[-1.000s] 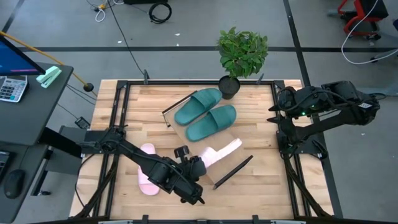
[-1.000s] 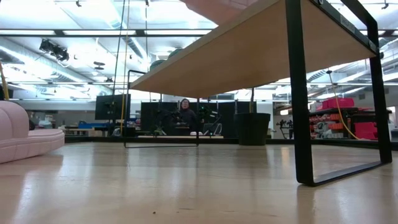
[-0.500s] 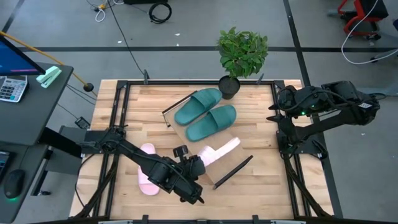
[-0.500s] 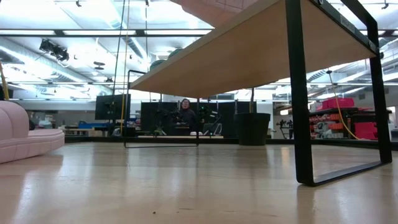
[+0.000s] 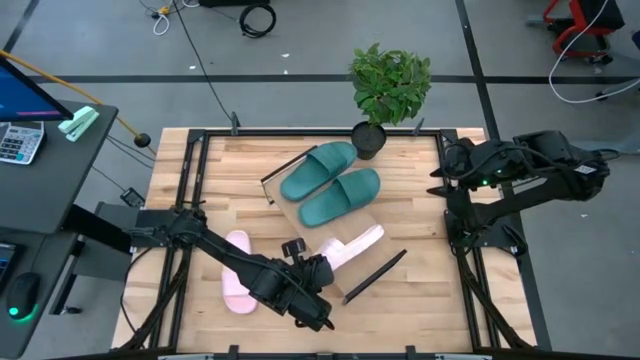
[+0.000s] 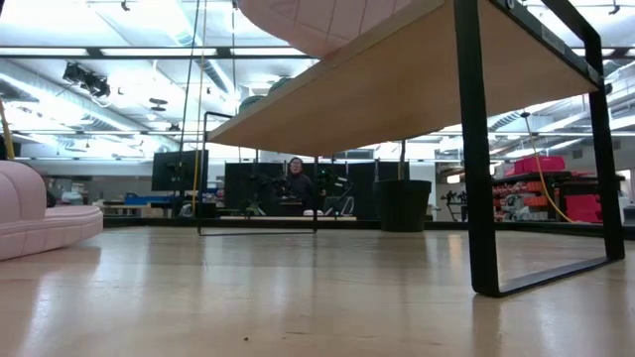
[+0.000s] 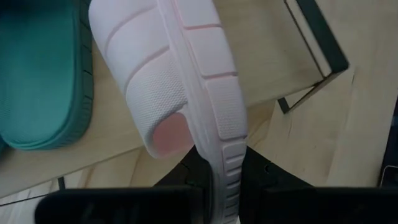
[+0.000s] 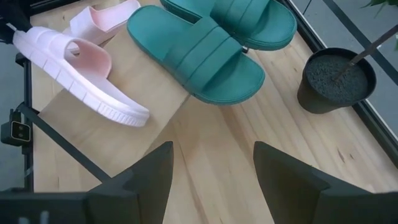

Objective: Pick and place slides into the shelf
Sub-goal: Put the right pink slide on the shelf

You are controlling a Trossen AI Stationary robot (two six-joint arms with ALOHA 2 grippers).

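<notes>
The shelf (image 5: pixel 368 262) is a light-wood board with black end bars, lying aslant on the table. Two teal slides (image 5: pixel 318 170) (image 5: pixel 342 195) lie side by side on its far half. My left gripper (image 5: pixel 318 266) is shut on a pink slide (image 5: pixel 352 246) over the shelf's near half; in the low view its sole (image 6: pixel 298 15) shows above the board's edge. A second pink slide (image 5: pixel 236 285) lies flat on the tabletop at the near left, partly under my left arm. My right gripper (image 8: pixel 211 180) hangs open at the table's right side, nothing between its fingers. My left gripper pinches the pink slide's sole (image 7: pixel 219 177) at the end nearest the strap, one finger on each face. The fingers slant down from the table's near left and lie across the sole. The slide is turned on its side edge. Whether its free end (image 8: pixel 138 114) touches the board, I cannot tell.
A potted plant (image 5: pixel 368 140) stands at the table's far edge, just beyond the teal slides. A desk with a calculator (image 5: pixel 20 140) is off the table's left side. A person (image 6: pixel 295 183) sits far behind the table. Bare board lies near the right end bar (image 5: pixel 378 272).
My left gripper has sunk a little toward the shelf, still shut on the pink slide. In the low view more of the slide's sole now shows above the board's edge.
</notes>
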